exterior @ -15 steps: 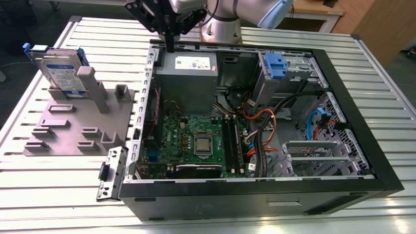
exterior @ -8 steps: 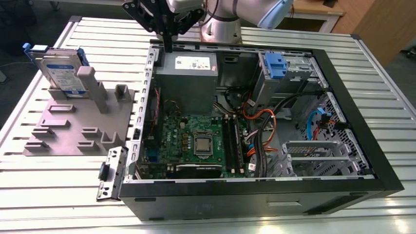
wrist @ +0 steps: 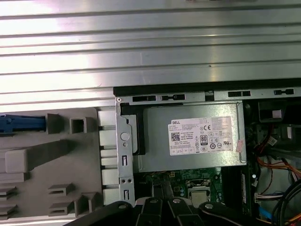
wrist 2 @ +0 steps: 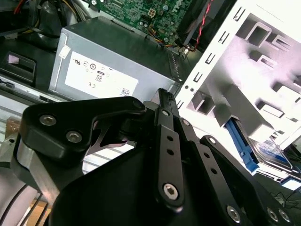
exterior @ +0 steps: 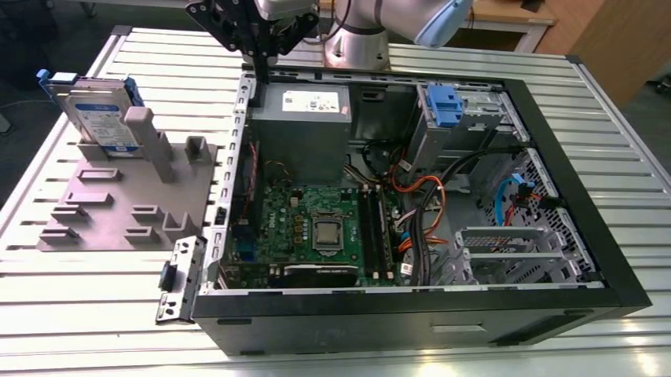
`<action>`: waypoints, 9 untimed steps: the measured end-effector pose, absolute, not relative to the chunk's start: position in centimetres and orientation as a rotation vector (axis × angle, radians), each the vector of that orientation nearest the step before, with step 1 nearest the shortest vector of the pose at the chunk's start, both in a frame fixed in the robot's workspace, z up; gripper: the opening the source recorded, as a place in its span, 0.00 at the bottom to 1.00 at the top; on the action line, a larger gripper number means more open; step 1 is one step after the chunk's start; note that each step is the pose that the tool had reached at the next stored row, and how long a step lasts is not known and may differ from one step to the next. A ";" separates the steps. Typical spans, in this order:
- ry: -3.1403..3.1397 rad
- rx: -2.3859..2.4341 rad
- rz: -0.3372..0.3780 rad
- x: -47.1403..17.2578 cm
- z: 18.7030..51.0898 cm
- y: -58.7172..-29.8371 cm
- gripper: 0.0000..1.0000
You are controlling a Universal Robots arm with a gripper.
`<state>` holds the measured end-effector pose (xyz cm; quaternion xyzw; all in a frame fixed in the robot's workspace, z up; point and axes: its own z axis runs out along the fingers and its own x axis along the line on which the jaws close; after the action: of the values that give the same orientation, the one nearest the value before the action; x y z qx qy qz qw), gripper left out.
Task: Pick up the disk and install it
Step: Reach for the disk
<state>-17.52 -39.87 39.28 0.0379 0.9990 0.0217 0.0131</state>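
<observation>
The disk (exterior: 100,114) stands upright on edge in a slot of the grey fixture block (exterior: 115,204), at the exterior view's left. It is a silver drive with a white-and-blue label in a blue carrier. The second wrist view shows the disk (wrist 2: 270,154) lying beyond the fixture's pockets, and the first wrist view shows the carrier's blue edge (wrist: 21,123). My black gripper (exterior: 259,61) hangs above the back left corner of the open computer case (exterior: 419,314), well apart from the disk. The gripper (wrist 2: 163,96) is shut with nothing in it.
Inside the case sit a grey power supply box (exterior: 304,126), a green motherboard (exterior: 314,228), a blue clip on a silver cage (exterior: 445,106) and loose cables (exterior: 419,196). A silver drive bay (exterior: 514,251) lies near the front right. The ribbed metal table (exterior: 84,298) surrounds everything.
</observation>
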 end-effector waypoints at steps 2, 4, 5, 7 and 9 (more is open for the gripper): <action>3.112 0.118 0.068 -17.7 39.3 -39.8 0.11; 3.113 0.118 0.068 -17.7 39.3 -39.9 0.11; 3.112 0.118 0.068 -17.8 39.3 -39.9 0.11; 3.112 0.118 0.068 -17.8 39.3 -39.9 0.11; 3.112 0.118 0.068 -17.8 39.3 -39.9 0.11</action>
<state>-17.84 -39.85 39.27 0.0379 0.9990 0.0217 0.0131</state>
